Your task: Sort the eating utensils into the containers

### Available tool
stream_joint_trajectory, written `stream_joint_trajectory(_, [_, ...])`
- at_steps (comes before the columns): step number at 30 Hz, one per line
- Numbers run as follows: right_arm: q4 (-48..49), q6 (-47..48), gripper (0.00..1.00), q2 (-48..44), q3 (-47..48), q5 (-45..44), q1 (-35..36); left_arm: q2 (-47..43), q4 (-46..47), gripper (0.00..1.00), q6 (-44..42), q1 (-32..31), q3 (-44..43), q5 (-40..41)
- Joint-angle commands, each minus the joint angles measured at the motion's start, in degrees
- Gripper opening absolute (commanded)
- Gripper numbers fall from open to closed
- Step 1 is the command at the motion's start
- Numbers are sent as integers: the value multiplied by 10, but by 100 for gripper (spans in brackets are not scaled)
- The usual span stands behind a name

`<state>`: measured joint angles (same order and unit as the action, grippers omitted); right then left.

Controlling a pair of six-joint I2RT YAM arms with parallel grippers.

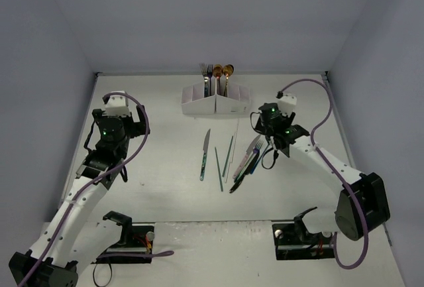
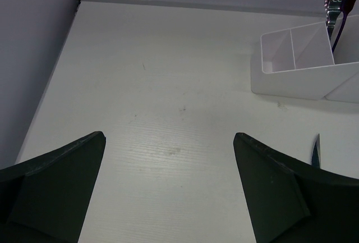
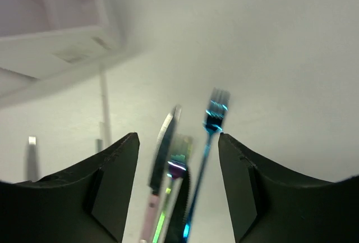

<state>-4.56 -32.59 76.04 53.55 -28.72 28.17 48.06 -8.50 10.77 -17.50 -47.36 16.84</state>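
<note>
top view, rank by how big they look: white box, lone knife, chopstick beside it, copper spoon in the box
1. white box
2. knife and chopstick: similar length, knife wider, too close to rank
3. copper spoon: only its top shows above the box

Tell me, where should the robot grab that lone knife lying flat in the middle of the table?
Probably around the middle of the knife, coming straight down from above and closing across its narrow width. It lies flat, pointing away from the arms, with bare table on its left and the chopsticks lying apart on its right.
</note>
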Motion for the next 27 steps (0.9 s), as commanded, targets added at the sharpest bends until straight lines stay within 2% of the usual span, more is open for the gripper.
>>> stream_joint_trajectory(1, [-55, -75, 55, -12, -19, 64, -50, -7, 48, 97, -18, 1, -4, 11])
stream_joint_trajectory(11, [-66, -94, 51, 81, -13, 136, -92, -4, 49, 97, -22, 1, -3, 9])
stream_joint_trajectory(27, [-63, -102, 42, 164, -19, 140, -107, -1, 43, 97, -25, 0, -6, 6])
